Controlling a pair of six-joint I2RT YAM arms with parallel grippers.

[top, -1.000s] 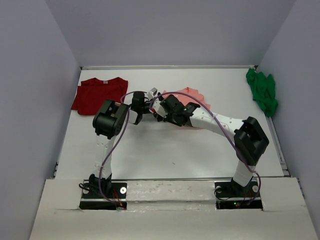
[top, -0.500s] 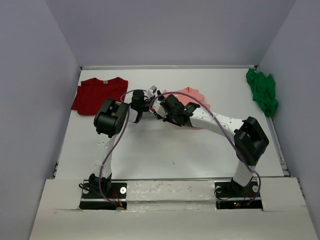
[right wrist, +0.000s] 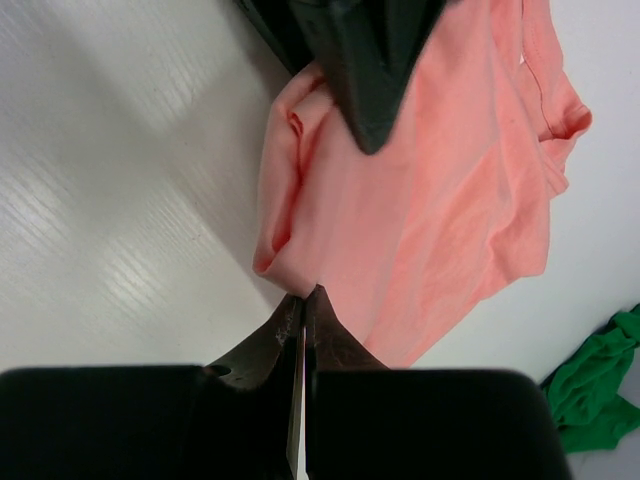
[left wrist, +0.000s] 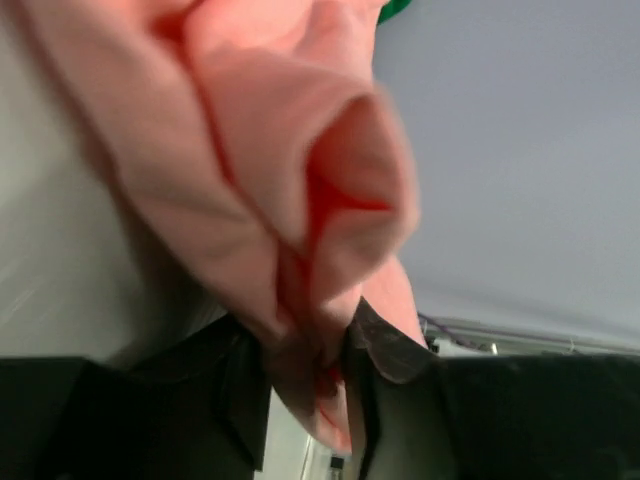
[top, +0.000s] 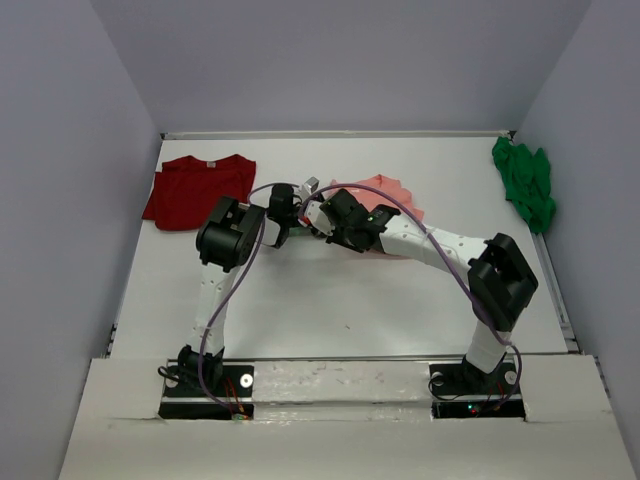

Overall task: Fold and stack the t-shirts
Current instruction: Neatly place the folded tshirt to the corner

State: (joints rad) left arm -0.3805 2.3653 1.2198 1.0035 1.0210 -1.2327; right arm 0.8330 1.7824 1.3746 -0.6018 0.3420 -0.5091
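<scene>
Three t-shirts, one of each colour: a dark red t-shirt (top: pixel 198 190) lies flat at the far left corner of the desk (top: pixel 330 300), a salmon-pink t-shirt (top: pixel 388 195) is bunched near the middle of the far edge, and a green t-shirt (top: pixel 525 182) is crumpled at the far right corner. Two arms meet at the pink one: the left gripper (left wrist: pixel 312 385) has its jaws closing on a pink fold, and the right gripper (right wrist: pixel 303 305) has its jaws pinched on the hem. The desk is white, enclosed by pale grey walls (top: pixel 340 60).
</scene>
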